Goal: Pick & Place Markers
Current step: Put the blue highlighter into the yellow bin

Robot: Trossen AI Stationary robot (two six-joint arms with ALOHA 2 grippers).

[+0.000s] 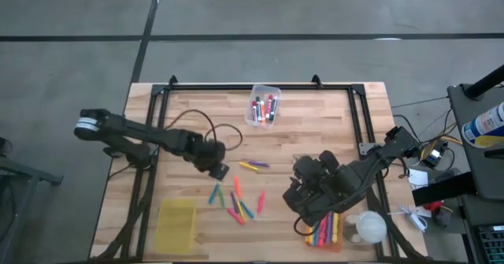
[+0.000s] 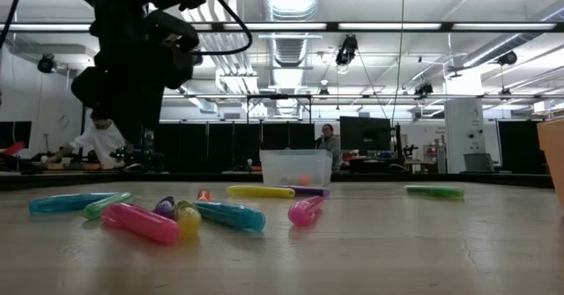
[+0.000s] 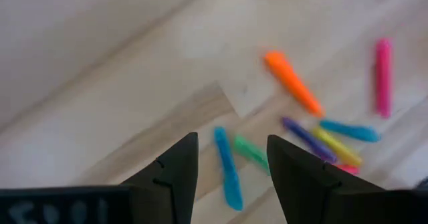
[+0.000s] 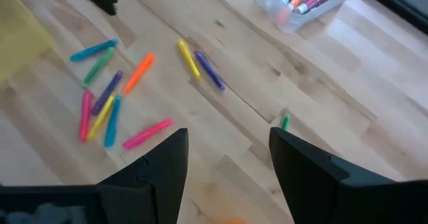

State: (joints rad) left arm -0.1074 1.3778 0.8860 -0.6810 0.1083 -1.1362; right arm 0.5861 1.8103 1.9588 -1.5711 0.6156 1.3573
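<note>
1. Markers (image 1: 236,203): loose cluster mid-table, front of center; two more (image 1: 253,165) lie apart behind it.
2. Yellow bin (image 1: 176,223) at front left, looks empty.
3. Left gripper (image 1: 216,169) hovers just behind-left of cluster, fingers spread, empty. Judged step: approach for pick. Next: descend over blue marker (image 3: 228,168), pinch.
4. Clear bin (image 1: 262,106) at back center, holds markers.
5. Right gripper (image 4: 227,167) waits at right, fingers apart, empty, above orange bin (image 1: 327,231) with markers.
6. Risk: neighbors crowd the target.
</note>
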